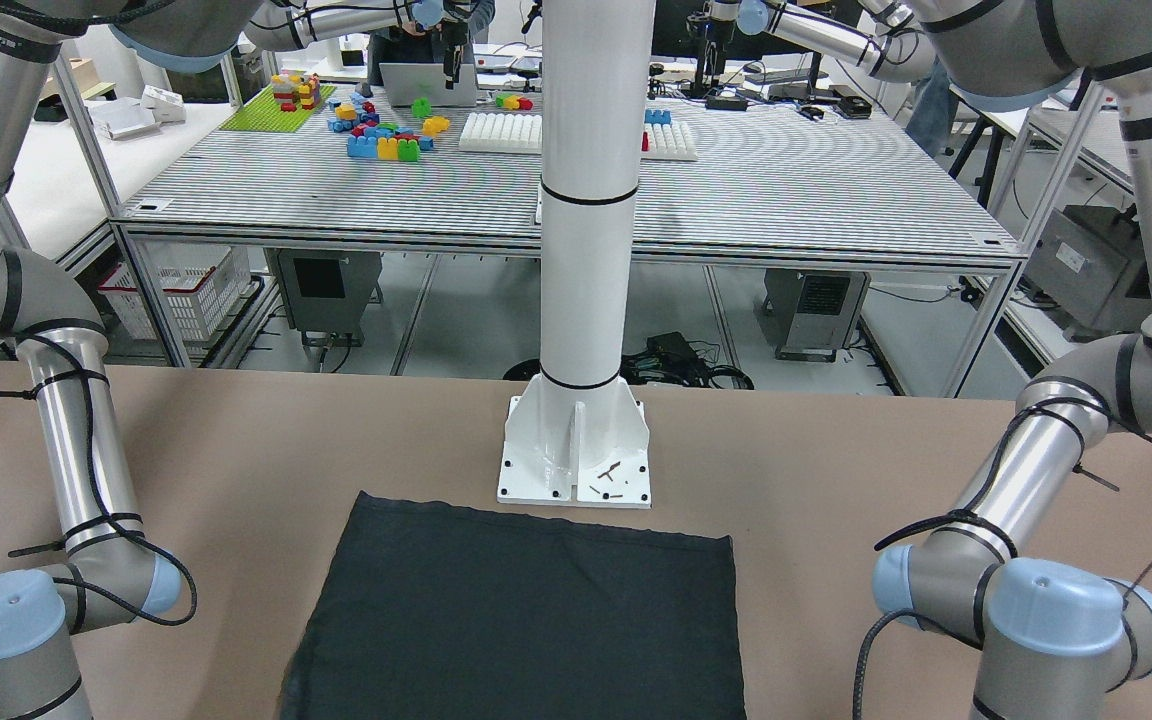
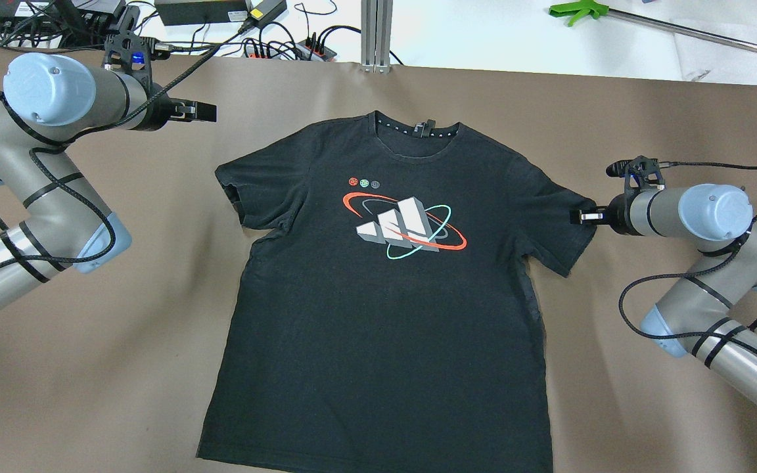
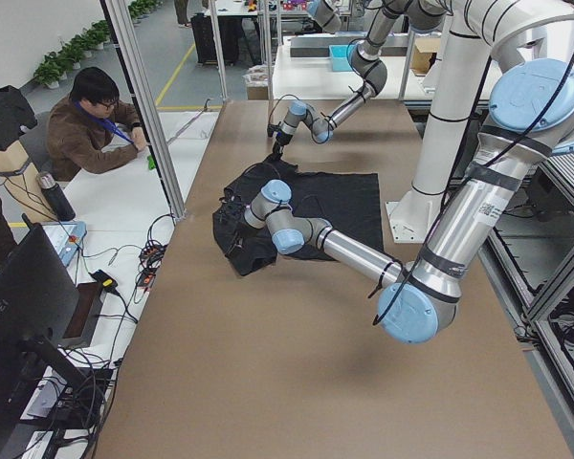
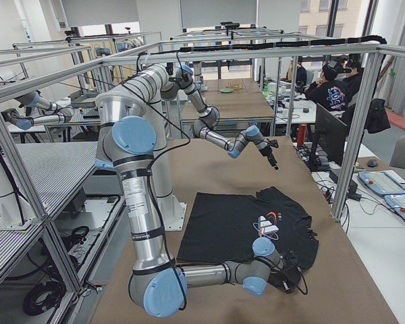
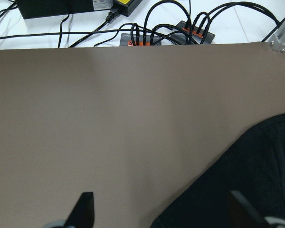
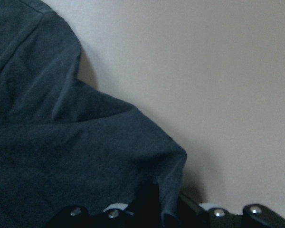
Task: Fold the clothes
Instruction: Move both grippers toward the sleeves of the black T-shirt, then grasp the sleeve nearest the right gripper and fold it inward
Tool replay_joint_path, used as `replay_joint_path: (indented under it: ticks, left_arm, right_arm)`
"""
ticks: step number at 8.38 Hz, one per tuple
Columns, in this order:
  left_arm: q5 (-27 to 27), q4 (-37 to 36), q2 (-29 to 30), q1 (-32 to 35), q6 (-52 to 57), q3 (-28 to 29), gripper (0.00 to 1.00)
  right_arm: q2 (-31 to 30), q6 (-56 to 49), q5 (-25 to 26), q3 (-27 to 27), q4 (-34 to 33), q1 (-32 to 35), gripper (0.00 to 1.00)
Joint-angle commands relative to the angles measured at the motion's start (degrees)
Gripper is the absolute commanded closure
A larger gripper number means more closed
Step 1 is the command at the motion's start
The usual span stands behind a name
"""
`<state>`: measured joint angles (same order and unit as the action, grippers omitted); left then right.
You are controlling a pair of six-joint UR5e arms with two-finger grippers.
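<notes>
The clothes are one black T-shirt (image 2: 385, 315) with a red, white and teal print on the chest. It lies flat and face up on the brown table, collar toward the far edge. My right gripper (image 2: 577, 215) is at the tip of the view's right sleeve. In the right wrist view the sleeve fabric (image 6: 61, 156) rises into a peak pinched between the jaws, so this gripper (image 6: 159, 211) is shut on it. My left gripper (image 2: 211, 113) hovers open beyond the other sleeve. Its fingertips (image 5: 85, 204) stand wide apart over bare table and the sleeve's edge (image 5: 247, 175).
The white pole's base plate (image 1: 576, 450) stands just behind the shirt's hem. Power strips and cables (image 2: 273, 46) and an aluminium post (image 2: 376, 33) line the far edge. A person (image 3: 96, 120) sits at a desk beyond it. Bare brown table surrounds the shirt.
</notes>
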<state>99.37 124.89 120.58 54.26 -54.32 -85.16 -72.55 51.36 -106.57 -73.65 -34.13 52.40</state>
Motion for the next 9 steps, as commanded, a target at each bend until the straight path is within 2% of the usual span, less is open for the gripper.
replay_joint_path:
  ticks: [1,2,3,6,7,9]
  left_arm:
    - [-0.05,0.00,0.19,0.05,0.00,0.00,0.00]
    - [-0.05,0.00,0.19,0.05,0.00,0.00,0.00]
    - [-0.05,0.00,0.19,0.05,0.00,0.09,0.00]
    - [-0.05,0.09,0.27,-0.03,-0.18,2.19,0.00]
    - [-0.05,0.09,0.62,-0.04,-0.26,2.54,0.00]
    - [-0.14,0.18,1.85,-0.04,-0.26,4.30,0.00]
  right_arm:
    - [0.30,0.14,-5.83,-9.97,-10.19,2.53,1.00]
    - [2.31,0.32,-5.84,-14.46,-17.04,2.44,1.00]
    - [5.46,0.93,-5.75,-15.38,-21.28,1.75,1.00]
    - [12.67,7.08,-5.05,-11.54,-22.99,-1.24,1.00]
    - [16.09,9.18,-1.92,-8.47,-23.26,-2.12,1.00]
    - [22.34,9.81,8.27,-0.84,-22.82,-5.02,1.00]
